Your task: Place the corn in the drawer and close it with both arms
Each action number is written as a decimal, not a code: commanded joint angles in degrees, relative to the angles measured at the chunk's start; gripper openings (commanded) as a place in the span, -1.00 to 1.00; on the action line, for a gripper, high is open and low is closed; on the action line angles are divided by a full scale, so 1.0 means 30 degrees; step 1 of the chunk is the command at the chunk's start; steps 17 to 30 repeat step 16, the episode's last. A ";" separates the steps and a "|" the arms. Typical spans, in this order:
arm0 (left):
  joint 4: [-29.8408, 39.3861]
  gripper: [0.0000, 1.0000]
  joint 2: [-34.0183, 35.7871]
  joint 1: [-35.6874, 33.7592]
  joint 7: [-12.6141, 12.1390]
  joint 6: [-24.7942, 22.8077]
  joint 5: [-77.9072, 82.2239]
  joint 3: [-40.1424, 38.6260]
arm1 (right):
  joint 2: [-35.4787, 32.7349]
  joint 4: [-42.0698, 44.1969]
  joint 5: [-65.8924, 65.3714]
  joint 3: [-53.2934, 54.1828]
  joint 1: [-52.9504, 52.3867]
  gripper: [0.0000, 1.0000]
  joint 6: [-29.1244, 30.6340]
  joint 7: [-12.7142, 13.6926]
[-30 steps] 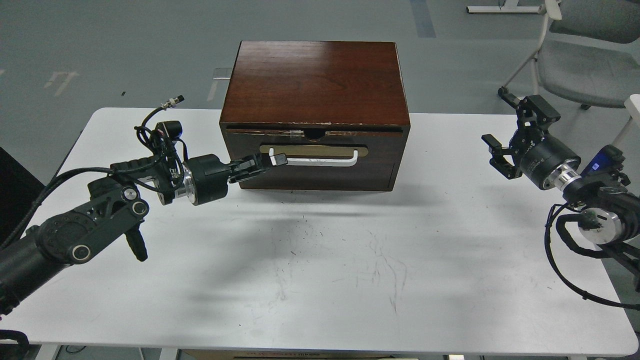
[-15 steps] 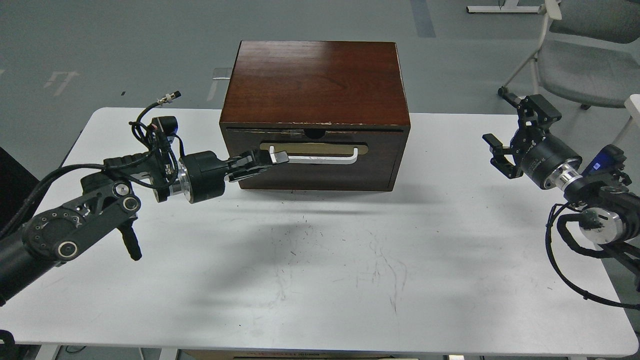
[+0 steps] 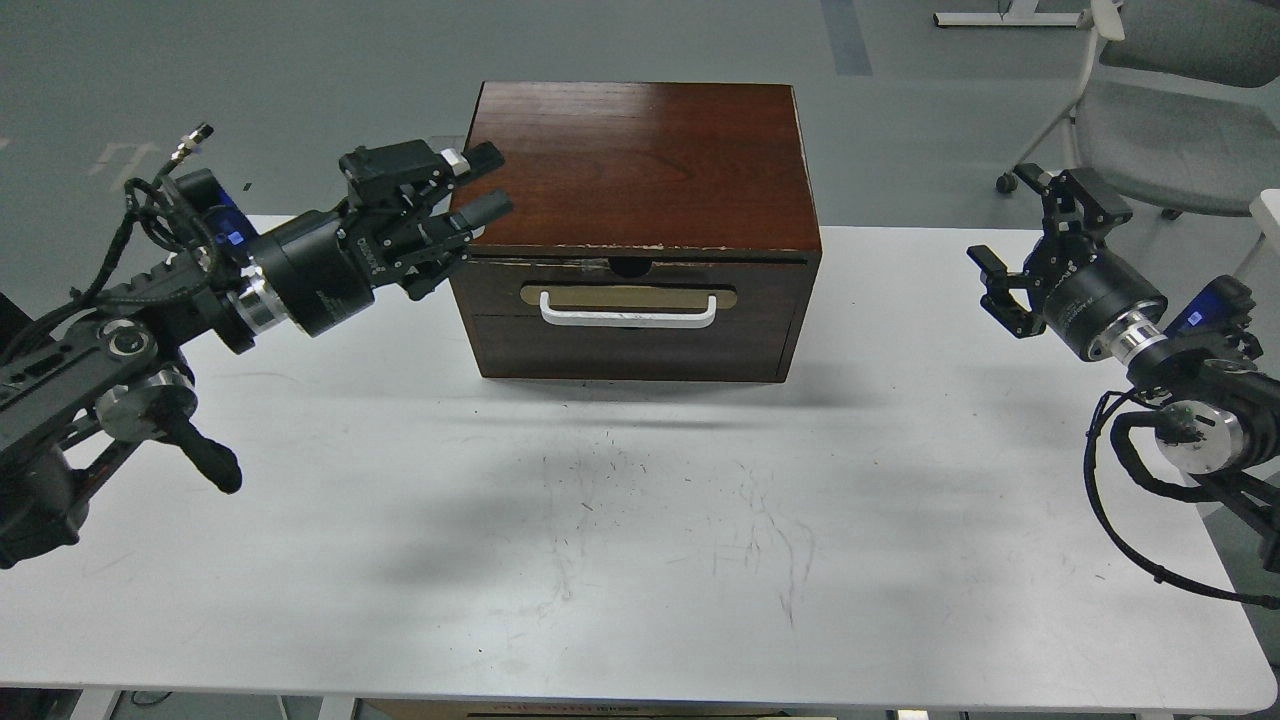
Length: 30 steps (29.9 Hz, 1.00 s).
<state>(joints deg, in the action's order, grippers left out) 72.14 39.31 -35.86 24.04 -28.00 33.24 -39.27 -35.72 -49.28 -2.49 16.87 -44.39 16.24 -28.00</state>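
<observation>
The drawer (image 3: pixel 630 300), dark red-brown with a white bar handle (image 3: pixel 628 315) on a tan oval plate, sits pushed into the wooden box (image 3: pixel 632 160) with its front flush. The corn is out of view. My left gripper (image 3: pixel 478 188) is open and empty, raised beside the box's upper left corner, clear of the handle. My right gripper (image 3: pixel 1030 232) is open and empty, held above the table's right side, well apart from the box.
The white table (image 3: pixel 640 520) carries only the box. A plain handleless panel (image 3: pixel 630 350) lies under the drawer. A grey chair (image 3: pixel 1170 110) stands on the floor at the back right.
My left gripper has left the drawer handle, lifted up and left to the box's top corner, and opened. The drawer front went in flush. My right gripper barely moved.
</observation>
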 commanded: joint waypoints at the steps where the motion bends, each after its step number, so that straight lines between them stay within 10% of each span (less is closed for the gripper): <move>1: -0.0638 1.00 0.0255 0.0937 0.0014 -0.0001 -0.2431 -0.0708 | 0.0508 0.0109 -0.0019 0.0030 0.0032 0.98 -0.0023 0.0000; 30: -0.2602 1.00 0.0050 0.4630 -0.0337 -0.0001 -0.4428 -0.2527 | 0.1036 -0.0037 0.0011 0.0030 0.0354 1.00 0.0006 0.0000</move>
